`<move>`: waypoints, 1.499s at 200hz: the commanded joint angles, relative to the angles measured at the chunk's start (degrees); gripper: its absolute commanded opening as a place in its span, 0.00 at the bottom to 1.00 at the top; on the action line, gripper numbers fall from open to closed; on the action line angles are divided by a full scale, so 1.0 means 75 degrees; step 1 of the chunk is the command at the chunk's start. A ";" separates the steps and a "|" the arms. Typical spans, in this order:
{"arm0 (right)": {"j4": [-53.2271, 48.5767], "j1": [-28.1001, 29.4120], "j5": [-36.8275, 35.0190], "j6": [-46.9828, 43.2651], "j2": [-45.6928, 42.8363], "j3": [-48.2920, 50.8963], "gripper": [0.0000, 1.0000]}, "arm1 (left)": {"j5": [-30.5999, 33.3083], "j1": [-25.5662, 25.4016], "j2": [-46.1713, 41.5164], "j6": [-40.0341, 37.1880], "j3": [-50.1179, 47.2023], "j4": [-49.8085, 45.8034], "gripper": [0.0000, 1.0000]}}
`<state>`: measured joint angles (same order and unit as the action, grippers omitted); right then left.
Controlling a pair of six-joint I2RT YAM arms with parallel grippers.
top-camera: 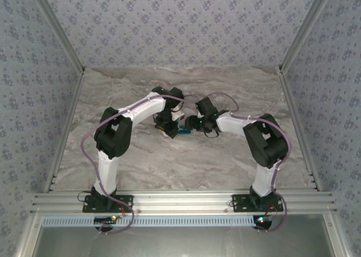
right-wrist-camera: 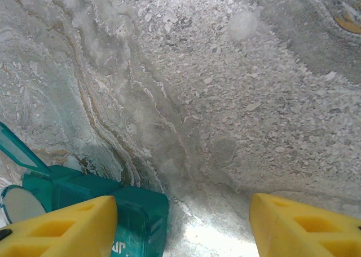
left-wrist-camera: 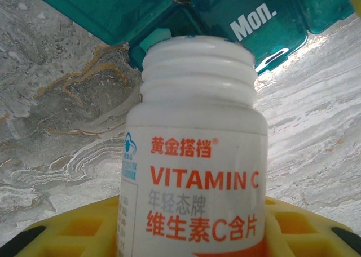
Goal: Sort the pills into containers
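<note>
My left gripper [left-wrist-camera: 192, 234] is shut on a white, uncapped Vitamin C bottle [left-wrist-camera: 197, 155], whose label faces the camera. The bottle's open mouth points at the teal-blue pill box [left-wrist-camera: 248, 26], which has a lid marked "Mon." Pills are hidden from me. In the top view the pill box [top-camera: 183, 131] lies mid-table between both grippers. My right gripper [right-wrist-camera: 183, 226] is open, its left yellow finger [right-wrist-camera: 67, 226] over the end of the pill box [right-wrist-camera: 138, 217] and its right finger [right-wrist-camera: 304, 226] over bare table. One clear teal lid [right-wrist-camera: 17, 150] stands raised.
The marble-patterned table [top-camera: 186, 167] spreads around the box, with patterned walls on three sides. Both arms meet at the centre, the left arm [top-camera: 113, 133] and the right arm [top-camera: 265, 138] bending inward. A pale round shape [right-wrist-camera: 20, 203] shows beside the box.
</note>
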<state>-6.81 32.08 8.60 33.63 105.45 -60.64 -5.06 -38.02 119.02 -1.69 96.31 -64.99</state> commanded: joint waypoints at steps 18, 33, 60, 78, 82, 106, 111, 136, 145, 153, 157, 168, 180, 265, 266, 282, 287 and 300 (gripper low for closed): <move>0.0017 0.0065 0.0142 0.0112 0.0237 0.0011 0.66 | 0.0134 -0.0027 -0.0178 -0.0079 0.0300 -0.0312 0.00; 0.0021 0.0064 0.0153 0.0112 0.0220 0.0011 0.66 | 0.0179 -0.0019 -0.0179 -0.0111 0.0363 -0.0345 0.00; 0.0029 0.0056 0.0235 0.0103 0.0159 0.0011 0.66 | 0.0218 -0.0023 -0.0121 -0.0173 0.0469 -0.0477 0.00; 0.0041 0.0039 0.0271 0.0100 0.0102 0.0011 0.66 | 0.0218 -0.0027 -0.0057 -0.0214 0.0548 -0.0571 0.00; 0.0044 0.0036 0.0278 0.0104 0.0088 0.0011 0.66 | 0.0218 -0.0018 -0.0045 -0.0226 0.0553 -0.0590 0.00; 0.0018 0.0033 0.0301 0.0100 0.0052 0.0002 0.66 | 0.0218 -0.0012 0.0105 -0.0305 0.0650 -0.0741 0.00; 0.0018 0.0041 0.0303 0.0102 0.0046 -0.0009 0.66 | 0.0227 -0.0012 0.0144 -0.0320 0.0696 -0.0794 0.00; 0.0017 0.0036 0.0321 0.0125 0.0006 0.0005 0.66 | 0.0241 -0.0009 0.0306 -0.0389 0.0877 -0.0962 0.00; 0.0024 0.0039 0.0320 0.0118 0.0003 0.0003 0.66 | 0.0218 -0.0015 0.0368 -0.0409 0.0962 -0.1022 0.00; 0.0017 0.0030 0.0320 0.0111 -0.0008 0.0000 0.66 | 0.0218 -0.0015 0.0417 -0.0413 0.1023 -0.1078 0.00; 0.0019 0.0035 0.0309 0.0112 -0.0009 0.0003 0.66 | 0.0209 -0.0008 0.0446 -0.0424 0.1056 -0.1093 0.00; 0.0017 0.0036 0.0308 0.0112 -0.0009 0.0009 0.66 | 0.0203 -0.0009 0.0497 -0.0435 0.1131 -0.1127 0.00; 0.0017 0.0027 0.0310 0.0123 -0.0008 0.0000 0.66 | 0.0218 -0.0016 0.0534 -0.0431 0.1174 -0.1148 0.00; -0.0005 0.0027 0.0295 0.0099 -0.0009 0.0035 0.66 | 0.0288 0.0061 0.0074 -0.0259 0.0215 -0.0316 0.00; -0.0006 0.0031 0.0295 0.0099 -0.0009 0.0035 0.66 | 0.0288 0.0057 0.0071 -0.0262 0.0202 -0.0319 0.00; -0.0005 0.0020 0.0276 0.0095 0.0014 0.0045 0.66 | 0.0265 0.0097 -0.0062 -0.0241 0.0067 -0.0159 0.00; 0.0000 0.0014 0.0272 0.0105 0.0025 0.0049 0.66 | 0.0265 0.0100 -0.0107 -0.0231 0.0029 -0.0099 0.00; 0.0005 0.0016 0.0271 0.0110 0.0044 0.0064 0.66 | 0.0233 0.0115 -0.0248 -0.0228 -0.0110 0.0069 0.00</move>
<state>-6.79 32.01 8.84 33.63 105.43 -60.62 -3.36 -37.82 120.05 -3.81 97.67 -65.98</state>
